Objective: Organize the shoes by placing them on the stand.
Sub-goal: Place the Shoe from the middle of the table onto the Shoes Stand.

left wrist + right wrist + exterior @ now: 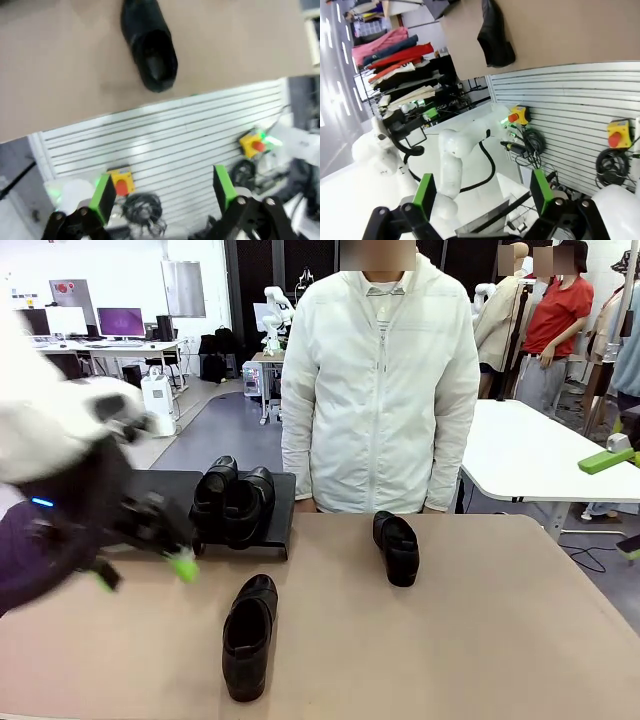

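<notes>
Front shoe [250,635] lies right of left tool [145,571].

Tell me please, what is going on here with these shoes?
Two shoes already sit side by side on the stand. A third shoe lies on the table near the robot's edge, and a fourth shoe lies in front of the person, who touches nothing. The left gripper, blurred, is open and empty near the stand's left end. The right gripper is open and empty too.
</notes>
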